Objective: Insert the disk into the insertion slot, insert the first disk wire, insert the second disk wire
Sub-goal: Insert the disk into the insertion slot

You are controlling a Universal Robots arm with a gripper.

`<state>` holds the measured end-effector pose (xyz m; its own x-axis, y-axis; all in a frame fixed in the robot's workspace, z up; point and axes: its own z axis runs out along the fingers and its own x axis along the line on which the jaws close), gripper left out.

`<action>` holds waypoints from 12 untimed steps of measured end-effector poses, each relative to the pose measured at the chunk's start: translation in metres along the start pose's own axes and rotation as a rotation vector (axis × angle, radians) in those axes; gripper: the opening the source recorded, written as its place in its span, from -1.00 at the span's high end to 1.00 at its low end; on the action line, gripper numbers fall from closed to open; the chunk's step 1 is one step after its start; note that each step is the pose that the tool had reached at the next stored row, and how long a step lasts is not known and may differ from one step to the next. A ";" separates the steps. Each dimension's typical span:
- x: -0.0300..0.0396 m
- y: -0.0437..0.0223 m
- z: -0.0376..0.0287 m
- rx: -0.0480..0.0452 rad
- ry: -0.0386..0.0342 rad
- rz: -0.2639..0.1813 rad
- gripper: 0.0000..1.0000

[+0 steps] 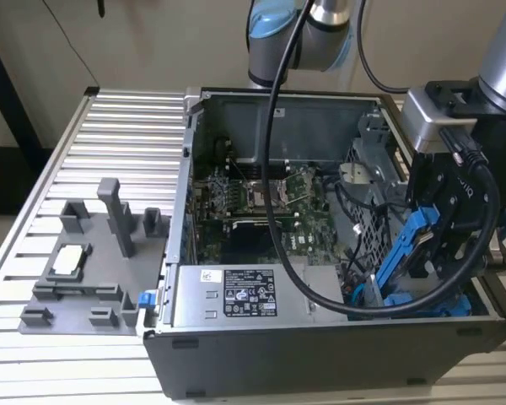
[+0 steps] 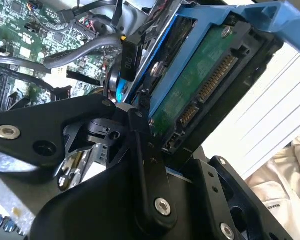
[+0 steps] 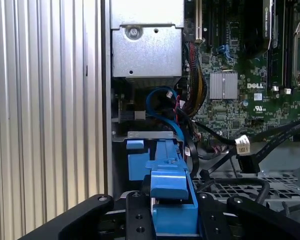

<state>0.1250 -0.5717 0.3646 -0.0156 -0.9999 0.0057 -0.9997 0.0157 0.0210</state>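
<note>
- Ribbed aluminium surface (image 1: 126, 143): carries the case and the grey fixture.
- Open dark-grey metal computer case (image 1: 236, 359): lies on the surface with its interior exposed upward.
- Green motherboard (image 1: 244, 202): fixed to the case floor.
- Grey moulded plastic fixture (image 1: 84, 291): stands on the surface, near the case on the exterior view's left.
- Silver metal power supply box (image 1: 236, 295): seated along the case wall nearest the exterior camera.
- Black end effector (image 1: 430, 240): positioned over the case's end on the exterior view's right, its fingers clamped on the disk from both sides.
- Rectangular disk (image 1: 409, 249) in a bright blue plastic carrier frame: held tilted, lower end down inside the case, not seated in the slot. In the second wrist view the disk (image 2: 205, 85) shows its green circuit-board underside and connectors.
- Second blue plastic carrier (image 1: 434, 302): low in the case, just beside the disk's lower end.
- Thin blue cable (image 3: 162, 107): loops loosely near the power supply box.
</note>
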 end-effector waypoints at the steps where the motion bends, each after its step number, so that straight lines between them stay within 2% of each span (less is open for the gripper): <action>1: 0.0000 0.0000 -0.0001 0.0000 0.0002 0.000 0.35; 2: -0.0001 0.0000 0.0000 0.0000 0.0001 0.000 0.32; 3: 0.0000 0.0000 0.0000 0.0000 0.0003 0.000 0.19; 6: 0.0000 0.0000 -0.0003 0.0000 0.0004 0.000 0.19; 7: 0.0000 0.0001 -0.0022 0.0000 0.0007 0.000 0.19; 12: 0.0001 0.0005 -0.0236 -0.0001 0.0008 0.000 0.19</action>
<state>0.1250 -0.5717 0.3882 -0.0156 -0.9999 0.0065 -0.9997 0.0158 0.0211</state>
